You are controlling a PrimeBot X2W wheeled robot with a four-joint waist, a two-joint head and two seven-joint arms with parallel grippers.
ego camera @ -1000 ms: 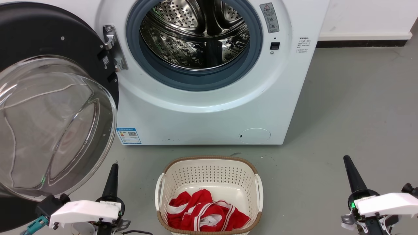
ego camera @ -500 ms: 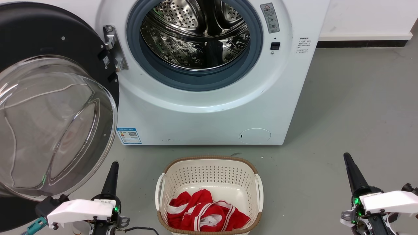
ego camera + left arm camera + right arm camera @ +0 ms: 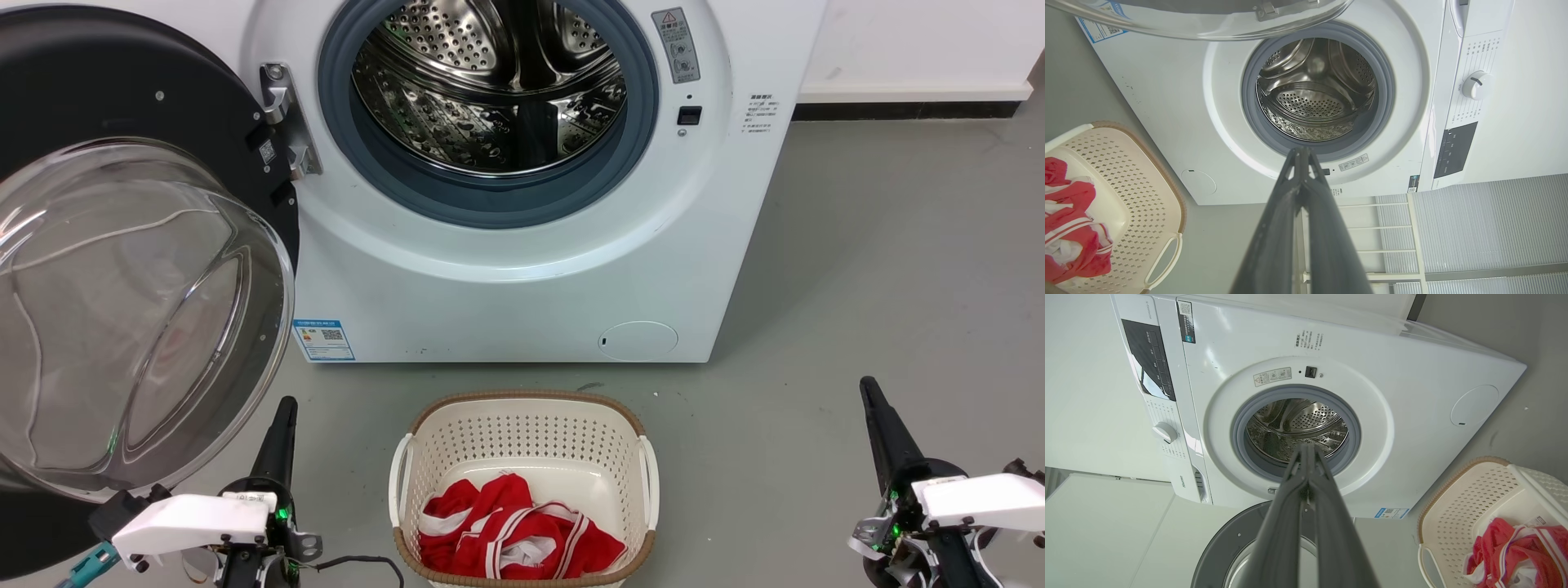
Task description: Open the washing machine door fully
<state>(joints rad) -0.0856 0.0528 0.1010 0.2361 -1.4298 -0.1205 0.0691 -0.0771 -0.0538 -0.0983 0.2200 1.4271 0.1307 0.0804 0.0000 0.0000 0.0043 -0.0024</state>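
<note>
The door (image 3: 139, 269) stands swung out wide at the left edge of the machine (image 3: 490, 302). It hangs there on its metal hinge (image 3: 286, 122). Its black ring reaches the top left corner of the head view, and its glass bowl bulges out toward me. The round opening is fully uncovered, so I see the steel drum (image 3: 498, 90) inside the grey ring (image 3: 498, 214). A small round flap (image 3: 638, 340) sits near the lower right corner of the machine front, and a blue label (image 3: 323, 340) near the lower left corner.

My left gripper (image 3: 285, 408) is low, just under the lower rim of the glass bowl, and it does not touch the door. Its two fingers lie together with nothing between them. In the left wrist view this gripper (image 3: 1301, 152) points at the lower edge of the opening. My right gripper (image 3: 868, 388) is over the floor (image 3: 857, 286) to the right of the machine, well apart from the door. Its fingers are also pressed together and empty, and in the right wrist view it (image 3: 1306, 448) points at the opening.

A white basket (image 3: 522, 433) stands on the floor before the machine, between my two grippers. A red and white cloth (image 3: 506, 531) lies in it.
</note>
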